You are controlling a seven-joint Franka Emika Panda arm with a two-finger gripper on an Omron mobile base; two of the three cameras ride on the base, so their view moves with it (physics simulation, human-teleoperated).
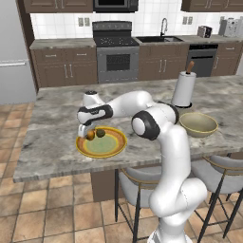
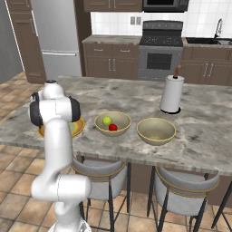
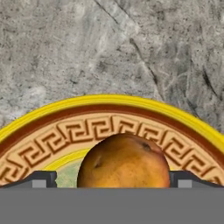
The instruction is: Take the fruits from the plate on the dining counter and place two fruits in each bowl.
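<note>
The plate [image 1: 113, 151] with its yellow-orange rim lies on the dining counter [image 1: 52, 142], and its patterned rim [image 3: 109, 101] shows close up in the hand view. On it sit the orange fruit [image 1: 90, 135] and the dark brownish-green fruit [image 1: 100, 133]. My gripper [image 1: 87, 133] is low over the plate and open, and its two tips flank the orange fruit [image 3: 124, 162] without closing on it. One bowl [image 2: 100, 127] holds the yellow-green fruit [image 2: 107, 120] and the red fruit [image 2: 113, 127]. The other bowl [image 2: 156, 130] has no fruit in it.
A paper towel roll [image 1: 183, 88] stands on the counter behind the bowls. Stools [image 2: 181, 199] are tucked under the counter's near edge. Bare stone [image 3: 87, 43] lies beyond the plate's rim. My arm hides part of the plate [image 2: 79, 129] in the right base view.
</note>
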